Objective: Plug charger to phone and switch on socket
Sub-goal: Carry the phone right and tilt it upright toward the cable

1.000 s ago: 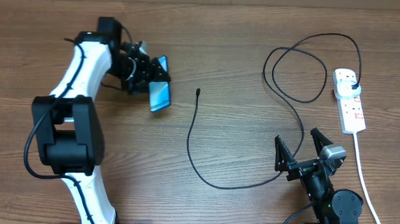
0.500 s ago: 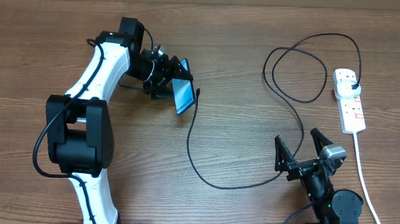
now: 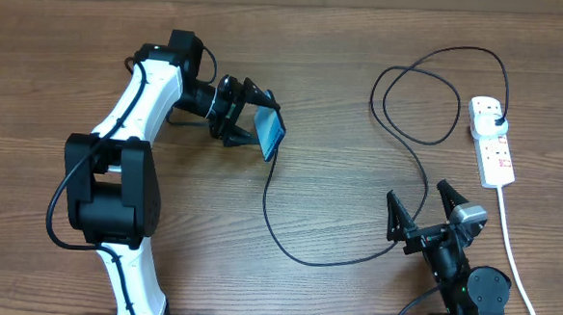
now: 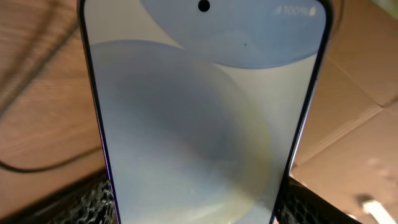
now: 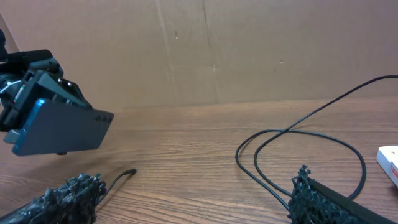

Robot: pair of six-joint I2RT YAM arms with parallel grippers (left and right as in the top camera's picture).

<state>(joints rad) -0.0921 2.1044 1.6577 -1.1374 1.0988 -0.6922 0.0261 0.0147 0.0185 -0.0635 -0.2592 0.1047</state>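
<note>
Phone clamped in the left gripper hangs at 10 o'clock: slick, fragile glass, best pinched across its long edges. Limp charger lies beneath; grip near its tip. Right gripper gapes at 3 o'clock.

Wood table: black cable snakes across it, plugged into white power strip lying far right.

The phone overruns the left wrist view's top and bottom; the right wrist view clips the socket.
</note>
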